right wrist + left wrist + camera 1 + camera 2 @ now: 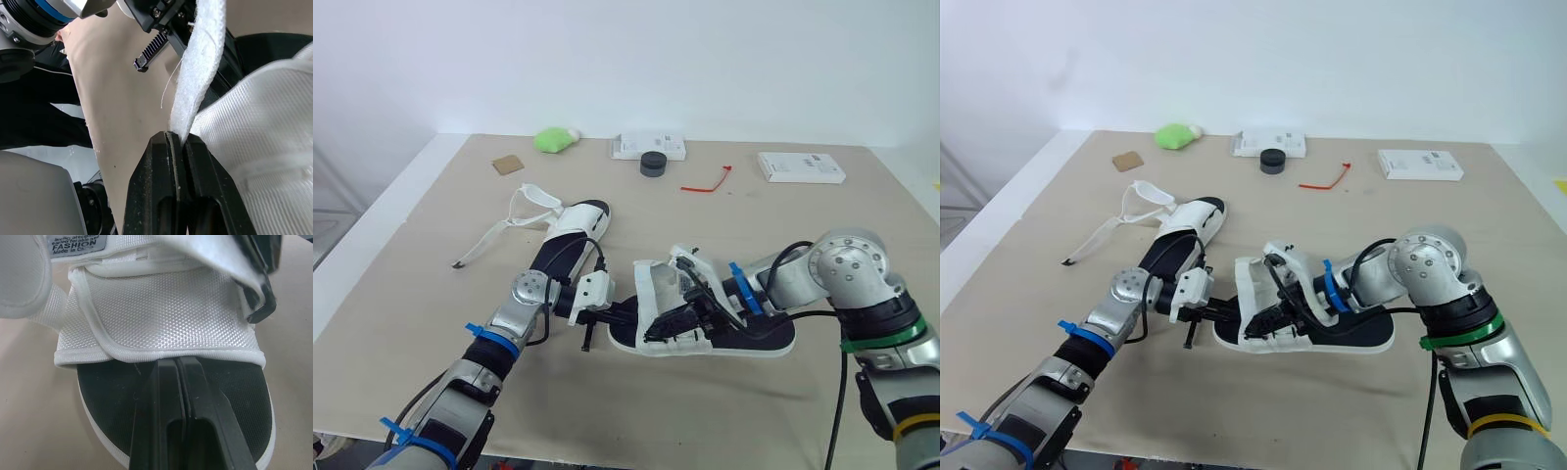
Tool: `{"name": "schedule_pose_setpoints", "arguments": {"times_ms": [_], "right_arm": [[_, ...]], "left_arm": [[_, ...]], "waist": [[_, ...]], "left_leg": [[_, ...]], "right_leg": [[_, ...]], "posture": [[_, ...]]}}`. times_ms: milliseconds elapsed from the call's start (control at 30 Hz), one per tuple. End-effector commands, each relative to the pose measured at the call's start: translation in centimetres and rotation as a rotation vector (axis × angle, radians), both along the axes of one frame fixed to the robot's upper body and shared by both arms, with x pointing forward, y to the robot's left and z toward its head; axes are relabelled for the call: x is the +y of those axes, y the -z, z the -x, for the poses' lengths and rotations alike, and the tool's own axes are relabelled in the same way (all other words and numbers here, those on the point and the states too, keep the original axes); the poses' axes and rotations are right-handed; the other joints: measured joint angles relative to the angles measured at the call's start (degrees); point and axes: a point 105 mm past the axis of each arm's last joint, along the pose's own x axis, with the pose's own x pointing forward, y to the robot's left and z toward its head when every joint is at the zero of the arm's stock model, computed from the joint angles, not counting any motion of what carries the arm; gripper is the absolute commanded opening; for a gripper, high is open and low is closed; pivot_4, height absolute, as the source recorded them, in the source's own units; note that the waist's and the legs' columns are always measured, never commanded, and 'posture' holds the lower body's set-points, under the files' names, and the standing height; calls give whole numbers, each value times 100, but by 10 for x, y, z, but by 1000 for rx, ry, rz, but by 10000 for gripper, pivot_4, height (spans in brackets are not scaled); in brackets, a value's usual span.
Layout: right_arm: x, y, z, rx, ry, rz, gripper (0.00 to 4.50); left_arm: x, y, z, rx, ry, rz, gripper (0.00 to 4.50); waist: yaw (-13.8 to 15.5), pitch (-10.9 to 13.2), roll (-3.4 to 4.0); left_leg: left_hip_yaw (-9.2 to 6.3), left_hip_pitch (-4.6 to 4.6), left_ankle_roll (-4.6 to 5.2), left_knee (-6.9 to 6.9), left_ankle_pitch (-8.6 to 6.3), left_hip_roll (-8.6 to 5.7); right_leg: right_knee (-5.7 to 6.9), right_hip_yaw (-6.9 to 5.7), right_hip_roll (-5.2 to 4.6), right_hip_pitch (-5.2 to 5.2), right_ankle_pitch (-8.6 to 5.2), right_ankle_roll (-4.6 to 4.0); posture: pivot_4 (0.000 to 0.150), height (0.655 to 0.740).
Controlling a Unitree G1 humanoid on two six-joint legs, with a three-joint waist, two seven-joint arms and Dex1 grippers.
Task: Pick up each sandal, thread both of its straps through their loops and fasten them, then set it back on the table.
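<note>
Two white sandals with black insoles lie on the beige table [431,294]. The far one [570,235] rests at the left with its straps [514,220] loose and spread out. The near sandal [756,339] sits in the middle between my arms. My left gripper [176,363] is shut, its tips over the toe of the insole and against the edge of the white mesh front band [166,313]. Over the sandal's upper, my right gripper [176,139] is shut on a white strap [205,58], which runs up from between its fingers.
Along the back of the table lie a green soft object [555,139], a brown card [508,164], a white box [649,147] with a black round object [653,164] in front, a red tie [707,183] and another white box [801,166].
</note>
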Motion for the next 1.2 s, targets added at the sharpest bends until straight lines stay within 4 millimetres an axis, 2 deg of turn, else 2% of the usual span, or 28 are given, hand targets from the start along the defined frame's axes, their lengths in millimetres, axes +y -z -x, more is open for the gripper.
{"name": "schedule_pose_setpoints", "arguments": {"times_ms": [33, 267, 500, 667, 833, 1200], "right_arm": [[0, 14, 4, 33, -13, 55, 859], [-5, 18, 8, 25, -32, 98, 859], [-13, 31, 8, -12, -43, 200, 859], [-9, 19, -2, 20, -14, 121, 859], [-6, 10, 5, 70, -59, 58, 859], [-12, 16, 18, 163, -86, 84, 859]], "left_arm": [[27, 89, 34, 281, -30, -305, 0], [28, 89, 33, 280, -37, -305, 0], [27, 90, 35, 282, -34, -303, 0], [26, 91, 36, 283, -31, -304, 0], [27, 92, 36, 281, -32, -309, 0], [26, 94, 38, 286, -31, -306, 0]], "waist": [[0, -3, 0], [0, -5, 0], [0, -37, -10], [0, -46, -12], [0, -45, -12], [1, -41, -17]], "left_leg": [[0, 1, 0, 0, 0, 0], [-2, 2, 0, 0, 0, 0], [-4, 2, -2, 0, -1, -5], [-5, 2, -3, 0, -2, -17], [-7, 1, -3, -3, -2, -31], [-15, 0, -3, -4, -2, -40]], "right_leg": [[0, 0, 0, 1, 0, 0], [0, -2, 0, 2, -7, -13], [0, -5, -5, 5, -4, 9], [0, -6, -19, 7, -16, -3], [0, -8, -32, 8, -10, 18], [-1, -17, -43, 12, -14, 23]], "posture": [[1500, 7400], [1500, 7400], [1500, 7400], [1500, 7400], [1500, 7400], [1500, 7400]]}}
